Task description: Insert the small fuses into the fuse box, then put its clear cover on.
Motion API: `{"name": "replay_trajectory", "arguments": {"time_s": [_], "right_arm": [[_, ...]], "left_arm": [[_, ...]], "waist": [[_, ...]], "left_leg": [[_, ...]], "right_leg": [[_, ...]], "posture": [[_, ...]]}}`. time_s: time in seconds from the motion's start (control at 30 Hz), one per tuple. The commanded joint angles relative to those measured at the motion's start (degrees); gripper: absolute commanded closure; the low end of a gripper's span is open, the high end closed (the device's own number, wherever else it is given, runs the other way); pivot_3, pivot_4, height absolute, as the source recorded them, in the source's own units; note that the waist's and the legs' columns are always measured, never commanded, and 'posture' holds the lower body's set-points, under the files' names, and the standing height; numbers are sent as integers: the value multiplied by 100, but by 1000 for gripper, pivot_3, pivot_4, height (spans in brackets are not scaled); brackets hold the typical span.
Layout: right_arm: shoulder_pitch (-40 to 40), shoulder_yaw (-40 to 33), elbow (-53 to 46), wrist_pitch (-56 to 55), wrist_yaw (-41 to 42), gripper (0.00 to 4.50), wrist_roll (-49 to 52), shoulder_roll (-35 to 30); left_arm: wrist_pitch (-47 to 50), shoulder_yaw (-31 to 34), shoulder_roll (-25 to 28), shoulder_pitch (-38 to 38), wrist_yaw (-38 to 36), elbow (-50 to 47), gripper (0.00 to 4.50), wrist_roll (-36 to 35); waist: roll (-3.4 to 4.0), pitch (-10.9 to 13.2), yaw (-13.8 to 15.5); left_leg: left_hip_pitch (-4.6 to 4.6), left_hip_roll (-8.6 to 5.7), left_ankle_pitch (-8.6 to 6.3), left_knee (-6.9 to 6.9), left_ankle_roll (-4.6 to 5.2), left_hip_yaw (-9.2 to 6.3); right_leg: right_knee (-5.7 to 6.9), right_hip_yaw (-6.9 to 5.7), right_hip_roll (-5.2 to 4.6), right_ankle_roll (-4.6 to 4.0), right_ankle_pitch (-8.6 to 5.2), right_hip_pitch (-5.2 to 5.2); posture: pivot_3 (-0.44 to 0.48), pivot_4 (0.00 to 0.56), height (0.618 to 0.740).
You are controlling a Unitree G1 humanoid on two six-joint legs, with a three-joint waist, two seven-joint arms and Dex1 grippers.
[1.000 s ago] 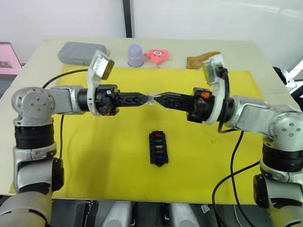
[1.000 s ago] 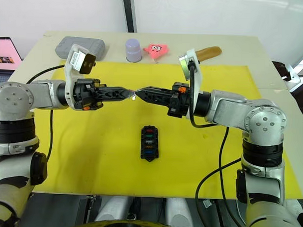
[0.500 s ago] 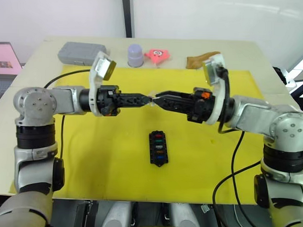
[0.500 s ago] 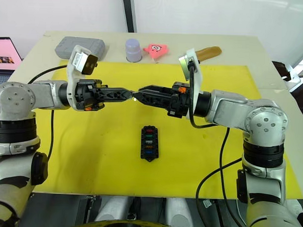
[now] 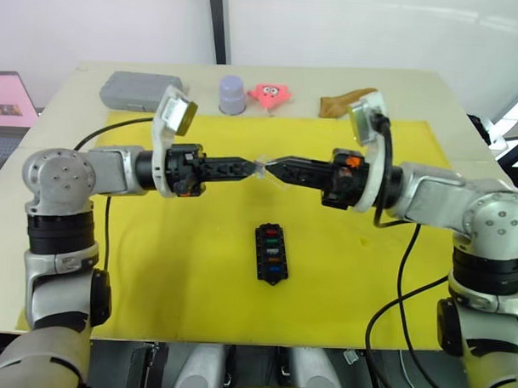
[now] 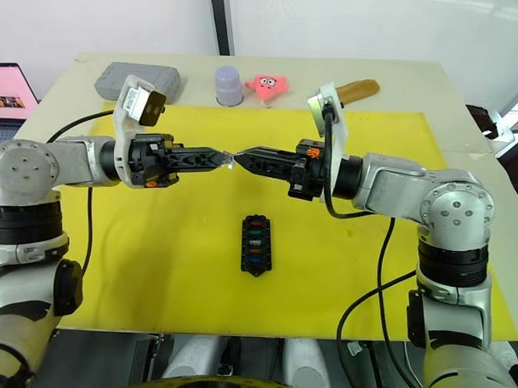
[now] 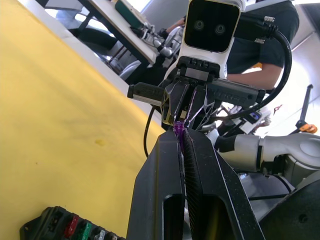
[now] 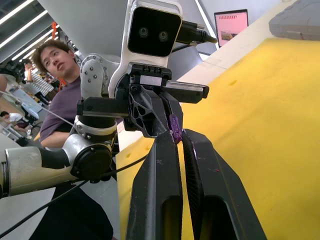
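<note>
Both arms were raised over the yellow mat (image 5: 154,267) on the counter (image 5: 67,94), their tips meeting in mid-air above its middle. The left gripper (image 5: 254,167) and the right gripper (image 5: 272,168) pointed at each other, each with its fingers nearly closed. Between the two tips sat a tiny purple fuse (image 8: 175,128), pinched by both pairs of fingers as far as the wrist views showed. The fuse box (image 5: 270,252) lay flat on the mat, nearer than the grippers and just right of centre, with coloured fuses already in its slots: red, green, grey, amber and blue. Along the far edge of the counter stood a grey case (image 5: 140,89), a lilac cup (image 5: 232,94), a pink toy (image 5: 271,94) and a brown object (image 5: 343,102).
</note>
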Motion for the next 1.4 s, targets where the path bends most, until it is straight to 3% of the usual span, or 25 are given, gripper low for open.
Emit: {"name": "replay_trajectory", "arguments": {"time_s": [0.03,0.17,0.37,0.5,0.63,0.8,0.93,1.4], "right_arm": [[-71,-46,-74,-76,-25,4473,353,-38],[-74,-50,-50,-104,-86,4500,501,-66],[-52,-101,-47,-152,-175,4500,657,-188],[54,-99,-272,-185,300,4500,-4,-518],[211,187,-656,-579,1406,4500,-1289,-958],[568,1256,-873,-2451,3349,4500,-3930,-1631],[828,1649,-745,-3620,4225,4500,-5057,-1642],[1038,2162,433,-6150,4991,4500,-7408,-1012]], "left_arm": [[-115,20,-1,-105,-59,-186,4500,-140],[-154,52,-13,-95,-63,-134,3158,-139],[-135,95,874,170,-820,-358,31,-109],[-952,-267,1872,874,-1759,-870,31,606],[-1879,-729,2162,1394,-2129,-1380,31,1281],[-3874,-1822,1834,1850,-2007,-1880,31,3018],[-4560,-2146,1430,1840,-1852,-1661,31,3607],[-5536,-2575,986,1849,-1864,-1353,31,4527]], "waist": [[0,0,0],[0,0,-1],[3,2,-29],[6,4,-10],[7,5,74],[5,6,92],[5,7,84],[4,7,53]], "left_leg": [[0,0,0,0,0,0],[0,0,0,0,0,0],[0,3,0,-3,0,1],[1,3,0,-7,0,1],[0,3,-4,-6,6,0],[2,3,-12,-4,20,1],[0,4,-11,-4,20,1],[4,4,-11,0,19,1]], "right_leg": [[0,0,0,0,0,0],[0,0,0,0,0,0],[0,0,1,0,0,-3],[-8,1,1,-1,0,-1],[-19,1,-1,-1,0,11],[-45,1,0,0,0,28],[-45,0,2,0,0,24],[-36,-1,2,0,0,25]], "posture": [[0,150,740],[0,150,740],[0,150,740],[0,150,740],[0,150,740],[0,150,740],[0,150,740],[0,150,740]]}}
